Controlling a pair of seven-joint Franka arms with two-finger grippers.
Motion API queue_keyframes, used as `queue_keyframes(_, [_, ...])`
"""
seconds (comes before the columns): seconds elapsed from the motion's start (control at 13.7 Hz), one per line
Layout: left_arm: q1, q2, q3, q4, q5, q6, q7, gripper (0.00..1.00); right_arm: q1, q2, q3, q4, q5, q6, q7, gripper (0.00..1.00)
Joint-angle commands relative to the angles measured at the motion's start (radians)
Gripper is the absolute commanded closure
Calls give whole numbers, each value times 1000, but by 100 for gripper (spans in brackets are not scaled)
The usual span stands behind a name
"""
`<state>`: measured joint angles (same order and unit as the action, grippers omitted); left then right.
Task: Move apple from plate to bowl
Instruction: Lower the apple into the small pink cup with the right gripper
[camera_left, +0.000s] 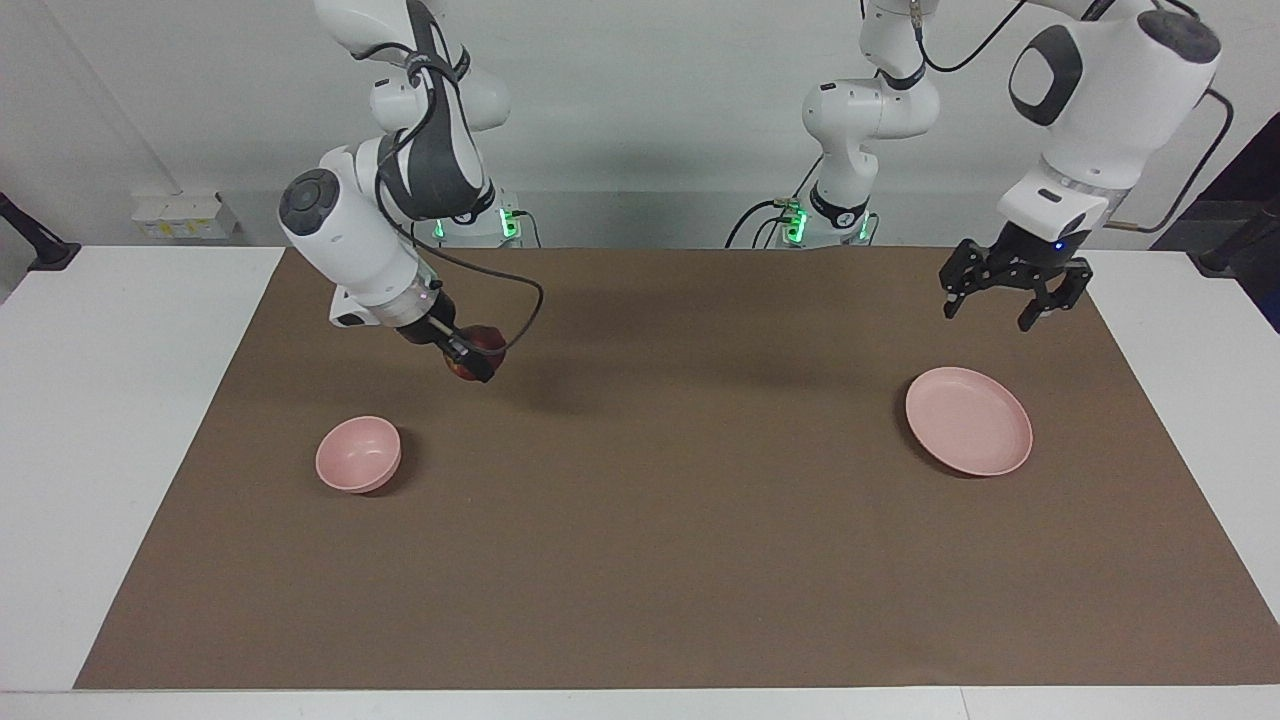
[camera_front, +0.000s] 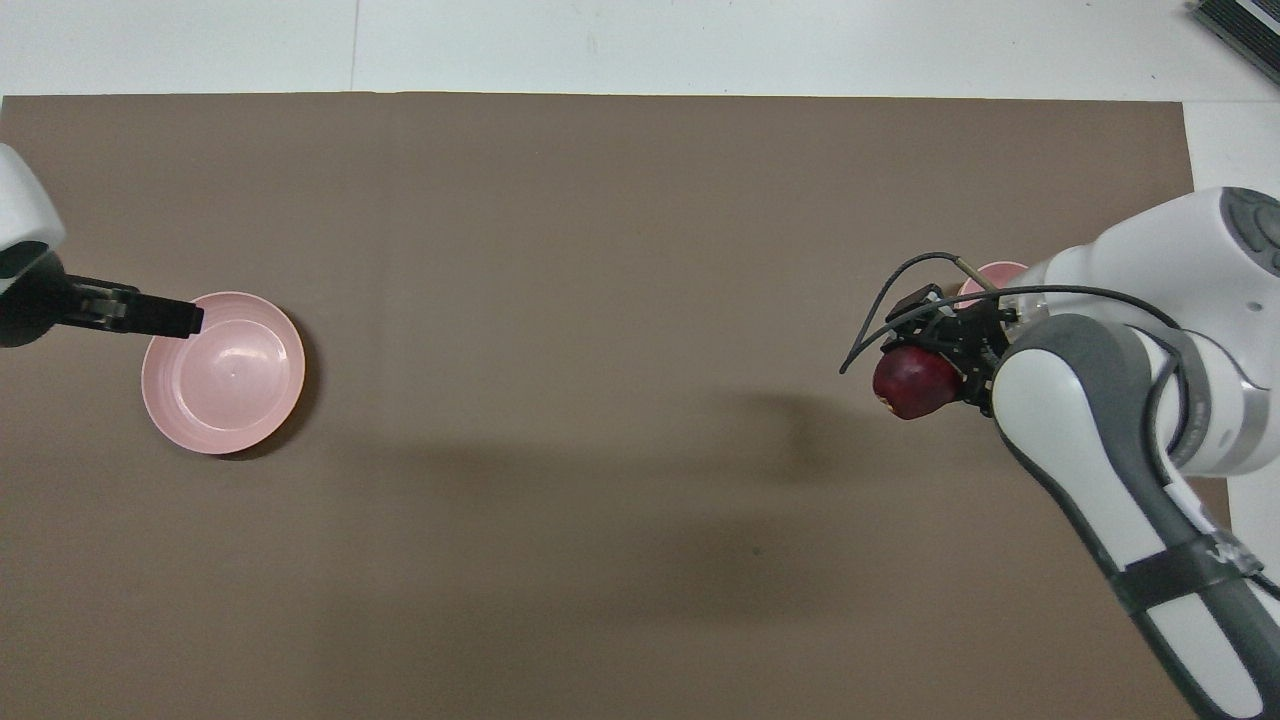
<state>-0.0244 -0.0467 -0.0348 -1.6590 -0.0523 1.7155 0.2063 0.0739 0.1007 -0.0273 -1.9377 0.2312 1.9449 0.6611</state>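
Observation:
The dark red apple (camera_left: 488, 345) (camera_front: 912, 383) hangs in the air over the brown mat, with my right gripper (camera_left: 475, 360) (camera_front: 945, 360) shut on it. It is close to the small pink bowl (camera_left: 358, 454), which stands with nothing in it. In the overhead view only a sliver of the bowl (camera_front: 990, 275) shows past the right wrist. The flat pink plate (camera_left: 968, 420) (camera_front: 222, 372) lies bare toward the left arm's end of the table. My left gripper (camera_left: 988, 310) (camera_front: 175, 317) is open, holds nothing, and hangs high over the mat near the plate's edge.
A brown mat (camera_left: 660, 520) covers most of the white table (camera_left: 120, 420). The right arm's black cable (camera_front: 900, 290) loops out beside the apple.

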Motion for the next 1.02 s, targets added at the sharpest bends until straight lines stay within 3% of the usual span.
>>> queue_keyframes(0.0, [-32, 80, 30, 230, 29, -219, 10, 0, -60, 13, 10, 13, -105, 35, -153, 100])
queue_keyframes(0.15, [-31, 80, 33, 301, 29, -319, 18, 0, -100, 19, 10, 11, -180, 78, -282, 100])
queue_keyframes(0.29, [-29, 80, 32, 317, 26, -339, 18, 0, -123, 40, 10, 5, -303, 129, -372, 100])
queue_keyframes(0.59, [-19, 79, 32, 312, 16, -339, 18, 0, -163, 143, 12, -3, -312, 288, -449, 100])
queue_keyframes(0.95, [-14, 61, 27, 294, 17, -327, -2, 0, -163, 200, 12, 23, -316, 387, -446, 100])
